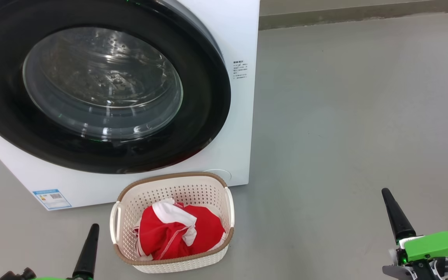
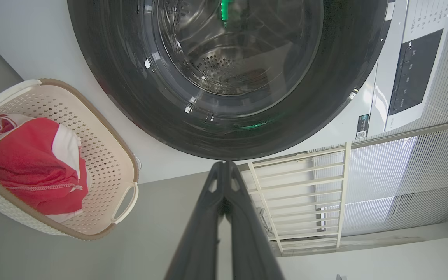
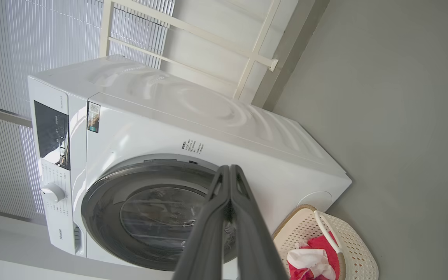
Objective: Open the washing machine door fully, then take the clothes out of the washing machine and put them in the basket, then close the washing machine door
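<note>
The white washing machine (image 1: 231, 35) fills the upper left of the head view. Its round black-rimmed door (image 1: 99, 93) lies flat against the front, closed, and through the glass I see bare steel drum. The cream basket (image 1: 171, 186) stands on the floor just before the machine, with the red and white clothes (image 1: 179, 231) heaped inside. My left gripper (image 1: 91, 229) is shut and empty at the lower left, beside the basket. My right gripper (image 1: 386, 193) is shut and empty at the lower right, far from both. The left wrist view shows the door (image 2: 228, 77), the basket (image 2: 103, 155) and the clothes (image 2: 29, 163).
Grey floor (image 1: 344, 116) spreads wide to the right of the machine. A wall base runs along the far edge. A white rail frame (image 2: 301, 194) and ribbed panels stand behind the machine. The right wrist view shows the machine's control panel (image 3: 51, 134) and knob.
</note>
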Controlling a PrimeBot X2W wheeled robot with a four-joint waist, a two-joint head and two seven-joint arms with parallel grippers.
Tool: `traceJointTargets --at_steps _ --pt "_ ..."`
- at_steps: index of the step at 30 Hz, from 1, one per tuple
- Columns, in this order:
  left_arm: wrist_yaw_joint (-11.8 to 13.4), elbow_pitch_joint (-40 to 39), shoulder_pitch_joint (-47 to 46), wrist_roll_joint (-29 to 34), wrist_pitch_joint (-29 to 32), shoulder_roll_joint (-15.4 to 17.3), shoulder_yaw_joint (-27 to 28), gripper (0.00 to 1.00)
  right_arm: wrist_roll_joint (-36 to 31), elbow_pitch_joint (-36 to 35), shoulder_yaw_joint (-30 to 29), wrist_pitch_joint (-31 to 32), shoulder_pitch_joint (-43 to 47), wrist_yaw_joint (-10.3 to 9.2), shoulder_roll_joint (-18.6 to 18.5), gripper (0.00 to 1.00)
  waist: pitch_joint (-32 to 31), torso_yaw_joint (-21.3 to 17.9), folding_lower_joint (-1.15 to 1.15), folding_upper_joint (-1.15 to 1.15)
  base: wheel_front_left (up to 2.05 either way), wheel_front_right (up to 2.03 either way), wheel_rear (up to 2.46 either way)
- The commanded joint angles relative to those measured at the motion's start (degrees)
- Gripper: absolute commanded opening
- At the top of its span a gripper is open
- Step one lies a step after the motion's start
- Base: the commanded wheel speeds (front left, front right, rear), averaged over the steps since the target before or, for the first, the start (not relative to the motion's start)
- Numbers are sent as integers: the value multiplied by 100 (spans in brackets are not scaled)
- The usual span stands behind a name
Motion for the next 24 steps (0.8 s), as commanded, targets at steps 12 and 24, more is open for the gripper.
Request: traceJointTargets --at_steps 12,24 --pt "-38 -91 -382 -888 247 88 128 0 829 -102 -31 238 -400 -5 -23 0 42 43 0 0 0 0 0" --pt "-41 -71 -456 -1471 395 92 127 0 1365 -66 -93 397 -472 -5 -5 0 72 73 0 0 0 0 0"
